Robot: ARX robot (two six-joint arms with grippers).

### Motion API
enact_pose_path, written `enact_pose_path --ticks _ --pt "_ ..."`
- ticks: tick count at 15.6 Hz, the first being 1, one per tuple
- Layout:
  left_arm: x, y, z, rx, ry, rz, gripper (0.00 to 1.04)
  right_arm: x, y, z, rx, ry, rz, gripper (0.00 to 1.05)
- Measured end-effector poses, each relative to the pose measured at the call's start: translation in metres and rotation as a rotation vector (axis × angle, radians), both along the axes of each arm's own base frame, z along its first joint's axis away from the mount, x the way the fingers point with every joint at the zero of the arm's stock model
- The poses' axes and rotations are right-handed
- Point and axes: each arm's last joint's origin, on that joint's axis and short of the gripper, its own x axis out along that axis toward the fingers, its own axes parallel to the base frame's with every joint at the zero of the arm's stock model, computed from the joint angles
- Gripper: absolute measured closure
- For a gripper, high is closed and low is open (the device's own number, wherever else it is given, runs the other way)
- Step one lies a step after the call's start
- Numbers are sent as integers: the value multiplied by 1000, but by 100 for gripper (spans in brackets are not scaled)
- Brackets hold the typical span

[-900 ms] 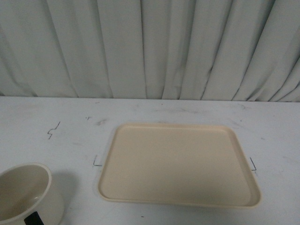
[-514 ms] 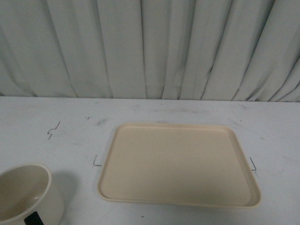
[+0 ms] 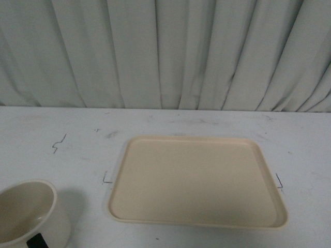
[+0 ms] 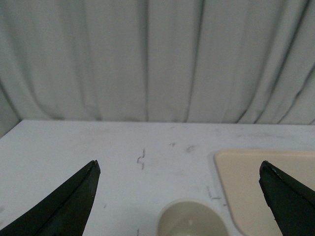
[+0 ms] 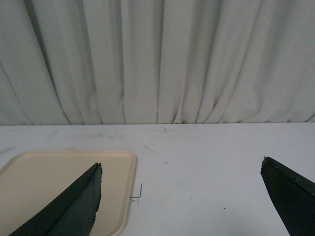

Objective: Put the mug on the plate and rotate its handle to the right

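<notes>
The wide white ceramic mug (image 3: 28,214) stands upright on the white tabletop (image 3: 77,129) at its near edge, on the left side, well apart from the large flat beige rectangular plate (image 3: 196,181), which lies empty toward the middle of the tabletop. Thin dark corner marks (image 3: 107,179) sit just beside the plate's short ends, so it was likely laid there as a fixed target. A black patch (image 3: 37,240) shows low on the mug's near side. It is probably the glossy black handle, facing the robot, though it is cut off by the frame. If so, the handle needs a turn once the mug is on the plate, and nothing of the task is done yet.

The left end effector (image 4: 179,166) hangs above the tabletop with its dark fingers (image 4: 74,201) spread wide and empty, level and looking toward the pale pleated curtain (image 4: 157,59). The mug lies below and between them, which suits this arm for the pick. The right end effector (image 5: 181,163) is likewise spread wide and empty, level, to the right of the plate
</notes>
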Motion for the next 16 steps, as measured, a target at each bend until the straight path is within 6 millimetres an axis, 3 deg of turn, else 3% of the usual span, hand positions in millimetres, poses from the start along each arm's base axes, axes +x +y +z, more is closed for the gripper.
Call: enact_pose_path --ticks 1,2,9,16 --pt "6 -9 9 109 490 194 7 0 0 0 2 -1 1 6" --pt "21 -7 16 193 721 359 7 0 0 0 3 0 1 6" --pt "81 -15 16 -77 903 205 7 0 0 0 3 0 1 6" --pt "124 -21 -18 -103 992 198 7 0 0 0 3 0 1 6"
